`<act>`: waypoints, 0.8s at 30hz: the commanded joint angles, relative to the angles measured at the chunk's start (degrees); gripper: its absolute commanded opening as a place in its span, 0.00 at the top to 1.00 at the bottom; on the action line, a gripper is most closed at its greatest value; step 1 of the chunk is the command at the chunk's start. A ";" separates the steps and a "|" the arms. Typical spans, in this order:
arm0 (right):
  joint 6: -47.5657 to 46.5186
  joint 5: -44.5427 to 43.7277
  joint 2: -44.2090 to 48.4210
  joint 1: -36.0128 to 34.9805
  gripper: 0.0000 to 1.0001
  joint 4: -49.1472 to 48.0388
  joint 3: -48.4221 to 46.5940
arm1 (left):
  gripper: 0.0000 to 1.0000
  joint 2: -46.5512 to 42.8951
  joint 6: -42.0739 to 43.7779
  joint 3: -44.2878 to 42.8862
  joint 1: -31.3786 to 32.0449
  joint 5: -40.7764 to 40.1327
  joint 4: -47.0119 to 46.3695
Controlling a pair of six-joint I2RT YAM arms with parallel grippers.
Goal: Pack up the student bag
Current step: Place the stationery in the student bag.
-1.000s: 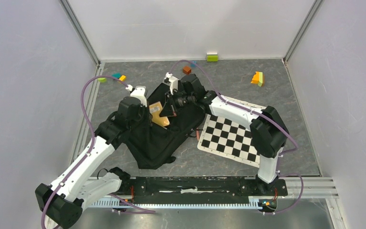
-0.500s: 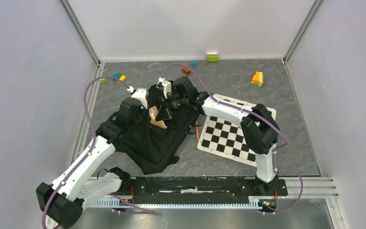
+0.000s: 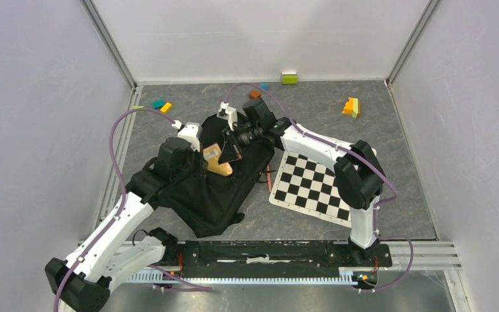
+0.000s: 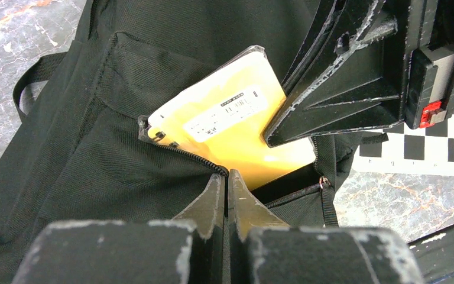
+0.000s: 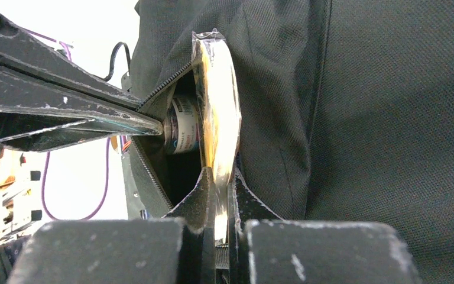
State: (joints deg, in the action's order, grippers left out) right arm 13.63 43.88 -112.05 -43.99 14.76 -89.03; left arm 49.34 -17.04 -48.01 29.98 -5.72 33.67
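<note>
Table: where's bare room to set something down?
Bare grey table lies right of the checkered board and behind it, toward the orange block. Crowded: the mouth of the student bag, where the left gripper and right gripper meet at the yellow packet.

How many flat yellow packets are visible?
1: the flat yellow packet, half inside the soft black fabric backpack, pinched by the right gripper. Others may be hidden inside.

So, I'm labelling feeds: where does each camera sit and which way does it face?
Top external: above and behind, looking down at the table; left arm and right arm show.
Left wrist: looks along the left gripper at the student bag.
Right wrist: looks along the right gripper, shut on the yellow packet.
Shared: both wrist views show packet and bag.
</note>
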 commanded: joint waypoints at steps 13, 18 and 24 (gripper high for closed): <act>-5.92 3.69 4.70 1.21 1.00 12.14 3.87 | 0.97 -2.61 3.16 -1.82 0.52 0.62 -6.07; -7.25 2.84 3.66 -1.33 1.00 13.43 4.92 | 0.96 -1.97 4.82 -1.92 0.52 4.54 -8.01; -3.17 5.64 -3.28 -6.35 1.00 8.89 -2.07 | 0.97 -1.68 4.89 -1.74 0.52 8.18 -9.85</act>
State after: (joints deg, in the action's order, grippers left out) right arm 8.25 46.04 -110.67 -46.48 21.67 -87.39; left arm 48.36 -15.25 -48.01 30.72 -0.89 33.08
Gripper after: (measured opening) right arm 0.041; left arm 0.036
